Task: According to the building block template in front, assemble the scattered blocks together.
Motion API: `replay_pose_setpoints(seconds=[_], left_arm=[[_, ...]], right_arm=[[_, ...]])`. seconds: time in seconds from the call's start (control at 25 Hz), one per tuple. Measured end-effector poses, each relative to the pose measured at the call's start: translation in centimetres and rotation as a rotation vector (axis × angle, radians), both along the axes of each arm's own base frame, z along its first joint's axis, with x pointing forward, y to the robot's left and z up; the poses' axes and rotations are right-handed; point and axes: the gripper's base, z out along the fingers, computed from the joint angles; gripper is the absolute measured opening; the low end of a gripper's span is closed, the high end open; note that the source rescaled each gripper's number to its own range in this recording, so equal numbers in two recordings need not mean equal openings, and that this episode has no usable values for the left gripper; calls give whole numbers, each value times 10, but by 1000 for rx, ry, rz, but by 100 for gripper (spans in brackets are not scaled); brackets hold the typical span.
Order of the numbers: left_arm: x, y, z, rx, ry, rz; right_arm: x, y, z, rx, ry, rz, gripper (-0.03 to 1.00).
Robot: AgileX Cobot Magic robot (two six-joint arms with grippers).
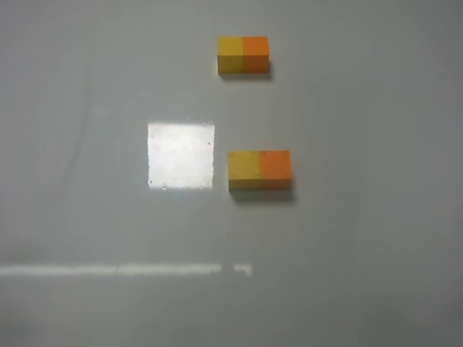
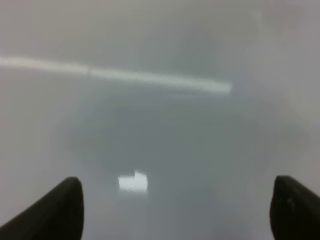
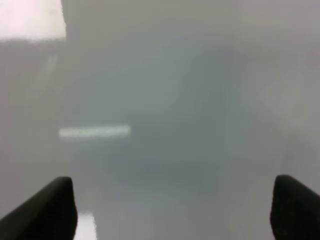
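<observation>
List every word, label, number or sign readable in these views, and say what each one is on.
None: no text can be read in any view.
The building block template shows plain yellow and orange faces.
The orange cube and the yellow cube are plain too.
The table carries only bright glare patches, no markings.
Both wrist views are blurred and show only bare table and tool tips.
</observation>
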Motion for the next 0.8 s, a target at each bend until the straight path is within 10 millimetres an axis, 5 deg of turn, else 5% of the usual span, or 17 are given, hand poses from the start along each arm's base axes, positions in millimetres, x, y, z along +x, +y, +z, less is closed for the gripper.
replay_pose_setpoints(seconds=[0.8], left_arm=[[0, 0, 0, -1, -1, 0]], right_arm=[[0, -1, 0, 0, 0, 58, 79]])
